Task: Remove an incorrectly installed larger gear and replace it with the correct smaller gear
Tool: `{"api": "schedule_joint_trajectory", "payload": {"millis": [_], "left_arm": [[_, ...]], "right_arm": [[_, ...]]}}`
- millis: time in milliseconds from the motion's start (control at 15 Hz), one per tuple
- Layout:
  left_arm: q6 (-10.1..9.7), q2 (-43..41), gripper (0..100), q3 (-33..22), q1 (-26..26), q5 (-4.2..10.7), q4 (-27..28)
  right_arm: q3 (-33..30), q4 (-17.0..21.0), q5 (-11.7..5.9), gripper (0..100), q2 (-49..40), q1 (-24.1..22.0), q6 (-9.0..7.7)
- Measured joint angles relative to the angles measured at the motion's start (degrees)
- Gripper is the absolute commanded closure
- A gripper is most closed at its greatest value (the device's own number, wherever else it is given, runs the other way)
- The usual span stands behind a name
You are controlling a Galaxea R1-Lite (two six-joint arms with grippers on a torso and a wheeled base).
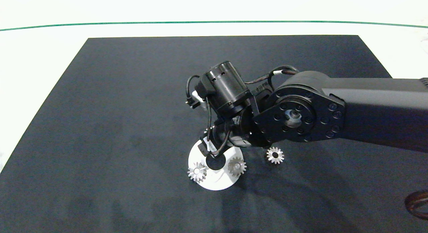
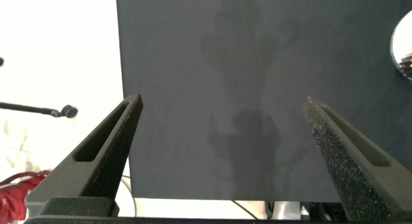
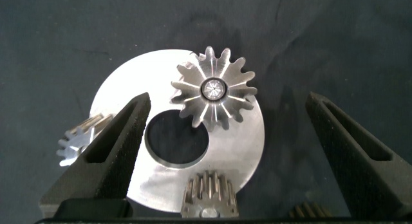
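The right gripper (image 3: 222,130) hangs wide open and empty over the white disc (image 1: 219,183), where the larger gear (image 3: 214,87) stands beyond the centre hole. Stiff, slick metal, probably weighty; pinch its toothed flanks. The smaller gear (image 1: 275,155) lies just beside the disc; the left gripper (image 2: 225,143), open and empty, idles well away.

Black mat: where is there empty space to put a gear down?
Most of the black mat is bare: the whole left half and the far strip. It is crowded near the white disc with its gears, under the right hand, beside the loose smaller gear.
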Motion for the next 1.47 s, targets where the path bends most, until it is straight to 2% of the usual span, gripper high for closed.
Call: {"api": "schedule_joint_trajectory", "payload": {"millis": [333, 1200, 1467], "left_arm": [[0.0, 0.0, 0, 0.0, 0.0, -0.02, 0.0], [0.04, 0.0, 0, -0.02, 0.0, -0.05, 0.0], [0.06, 0.0, 0, -0.05, 0.0, -0.02, 0.0]], "right_arm": [[-0.72, 0.0, 0.02, 3, 1.04, -0.18, 0.66], [-1.13, -0.1, 0.02, 30, 2.67, -0.68, 2.16], [-1.35, -0.17, -0.06, 38, 2.85, -0.68, 3.33]]}}
